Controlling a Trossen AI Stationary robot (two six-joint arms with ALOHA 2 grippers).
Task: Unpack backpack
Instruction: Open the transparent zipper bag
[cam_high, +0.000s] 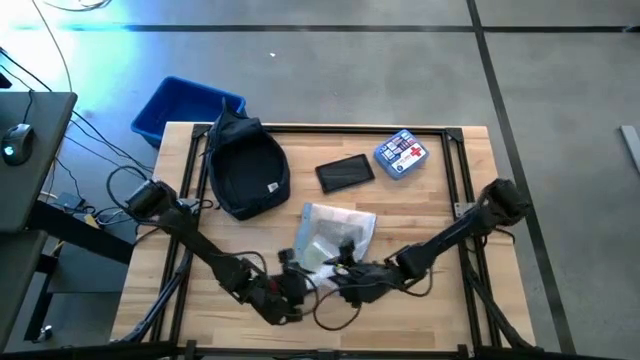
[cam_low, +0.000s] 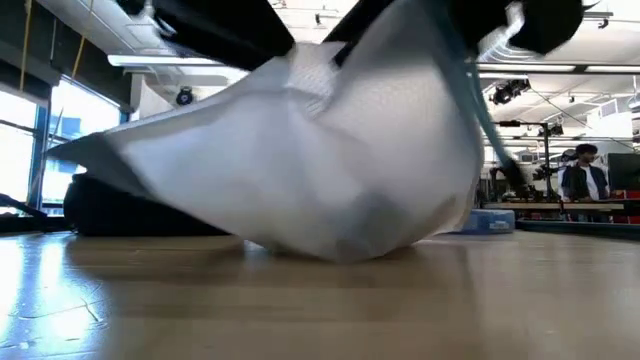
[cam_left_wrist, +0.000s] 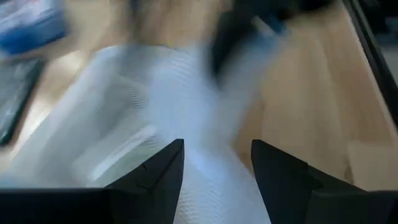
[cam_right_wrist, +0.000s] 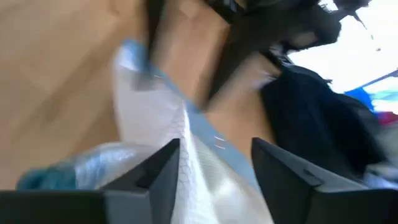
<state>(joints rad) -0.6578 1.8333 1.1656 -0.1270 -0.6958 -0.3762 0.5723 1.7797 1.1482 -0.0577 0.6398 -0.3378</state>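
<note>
The dark navy backpack lies flat at the table's far left, untouched. A white, see-through plastic bag with pale things inside sits near the table's middle. It fills the low view, with the bag raised at its top and its belly on the table. My left gripper and my right gripper meet at the bag's near end. In each wrist view the bag fills the narrow gap between the fingers: left gripper, right gripper. My left gripper has the bag's near end between its two fingers, which come in low from the table's near left. The bag stretches away from the fingers toward the far side. My right gripper has a bunched part of the bag's film between its fingers, coming in from the near right. The bag's top is held up and its underside rests on the table.
A small flat black case and a blue first-aid box lie at the far middle and far right. A bright blue bin stands off the table's far left corner. People stand in the room behind.
</note>
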